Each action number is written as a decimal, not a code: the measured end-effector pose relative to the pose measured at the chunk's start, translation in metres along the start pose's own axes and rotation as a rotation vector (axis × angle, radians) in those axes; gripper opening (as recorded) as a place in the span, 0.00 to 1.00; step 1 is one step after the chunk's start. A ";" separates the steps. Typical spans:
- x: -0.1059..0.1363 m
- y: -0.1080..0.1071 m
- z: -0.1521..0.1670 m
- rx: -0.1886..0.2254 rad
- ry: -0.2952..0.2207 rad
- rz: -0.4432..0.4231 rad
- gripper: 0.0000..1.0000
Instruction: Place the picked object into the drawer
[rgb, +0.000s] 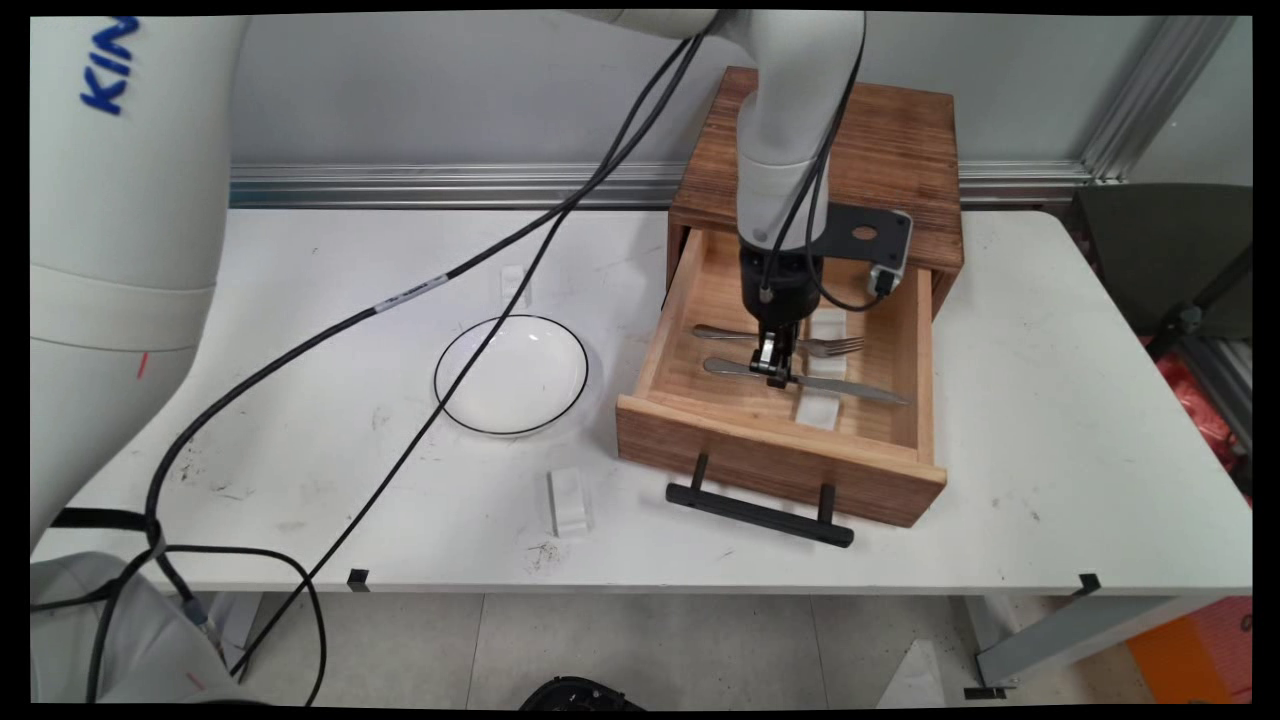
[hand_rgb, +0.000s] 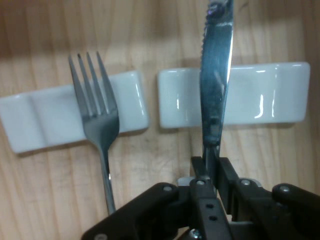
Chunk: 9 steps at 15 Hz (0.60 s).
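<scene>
My gripper (rgb: 778, 374) reaches down into the open wooden drawer (rgb: 770, 455) and is shut on a steel knife (rgb: 855, 390) near its handle. In the hand view the knife (hand_rgb: 216, 75) runs up from between my fingers (hand_rgb: 204, 172), its blade lying across a white ceramic rest (hand_rgb: 260, 95). A steel fork (rgb: 830, 346) lies just behind the knife, its tines (hand_rgb: 92, 90) on a second white rest (hand_rgb: 45, 122). Both lie on the drawer's wooden floor.
The drawer juts from a wooden cabinet (rgb: 900, 150) and has a black handle (rgb: 758, 512) at the front. A white plate with a dark rim (rgb: 511, 374) sits left of it. A white rest (rgb: 569, 501) lies near the table's front edge. Black cables (rgb: 420, 290) hang across the table.
</scene>
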 end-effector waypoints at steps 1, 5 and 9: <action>0.001 0.000 0.002 -0.001 -0.001 0.000 0.00; 0.001 -0.001 0.008 -0.004 -0.002 0.002 0.00; -0.001 0.000 0.012 -0.007 -0.007 0.004 0.00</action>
